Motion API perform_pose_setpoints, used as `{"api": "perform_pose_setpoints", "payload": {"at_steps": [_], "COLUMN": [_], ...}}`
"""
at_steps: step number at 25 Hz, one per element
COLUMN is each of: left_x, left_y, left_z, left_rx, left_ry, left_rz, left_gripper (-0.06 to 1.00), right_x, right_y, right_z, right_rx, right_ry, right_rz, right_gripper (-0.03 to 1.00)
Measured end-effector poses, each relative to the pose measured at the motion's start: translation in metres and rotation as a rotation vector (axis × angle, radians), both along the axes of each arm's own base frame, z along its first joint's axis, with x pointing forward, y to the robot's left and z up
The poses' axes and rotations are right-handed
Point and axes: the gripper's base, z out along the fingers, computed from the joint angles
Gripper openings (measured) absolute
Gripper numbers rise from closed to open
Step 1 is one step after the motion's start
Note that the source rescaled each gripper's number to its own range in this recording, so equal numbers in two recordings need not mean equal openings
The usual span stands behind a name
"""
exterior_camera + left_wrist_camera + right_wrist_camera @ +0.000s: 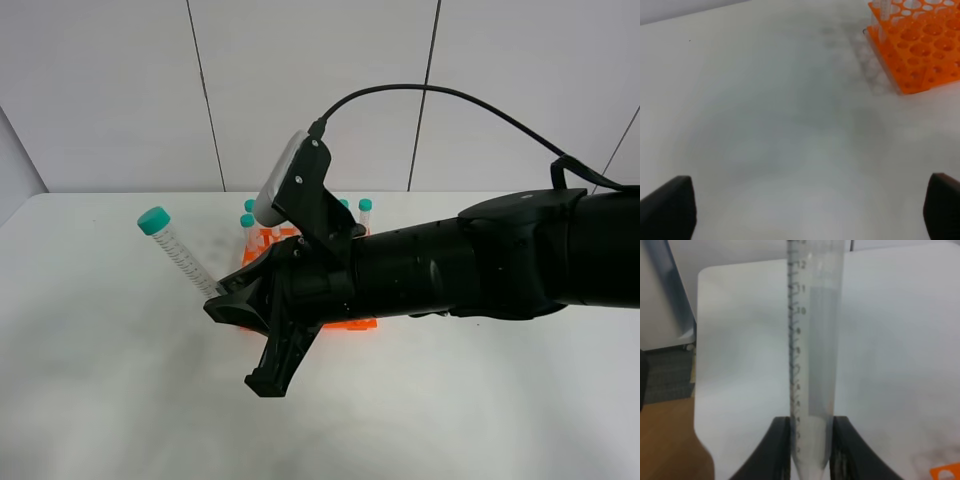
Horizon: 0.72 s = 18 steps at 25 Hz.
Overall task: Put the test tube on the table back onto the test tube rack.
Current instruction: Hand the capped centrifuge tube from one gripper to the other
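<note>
Black and bulky, the right arm [480, 270] fills the foreground of the high view, reaching in from the right across the tabletop [100, 380]. At far left, the tube [182, 257] leans with its teal cap [153, 220] up and to the left, outside the rack. Its tapered lower end is pinched in the right gripper [218, 298], whose jaws press tight against both sides of it in the right wrist view. Just right of that grip stands the orange rack [258, 247], mostly hidden by the arm, with capped tubes [365, 206] upright along its far side. The left gripper [805, 210] hangs over bare tabletop near a rack corner, jaws spread wide, holding nothing.
</note>
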Motion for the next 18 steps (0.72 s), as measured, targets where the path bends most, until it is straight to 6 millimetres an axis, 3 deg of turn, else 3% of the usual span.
{"api": "perform_pose_setpoints", "payload": {"at_steps": [10, 18], "left_x": [-0.0004, -0.0025], "left_y": [0.0, -0.0005], "left_z": [0.0009, 0.007], "left_rx": [0.0, -0.032], "left_ry": [-0.003, -0.053], "left_rz": [-0.002, -0.188], "left_gripper": [1.0, 1.0], "right_x": [-0.0015, -0.0015], "right_y": [0.0008, 0.0008], "right_z": [0.0007, 0.0007], "right_rx": [0.01, 0.01], "right_ry": [0.004, 0.004], "right_rz": [0.018, 0.018], "right_gripper": [0.02, 0.02]}}
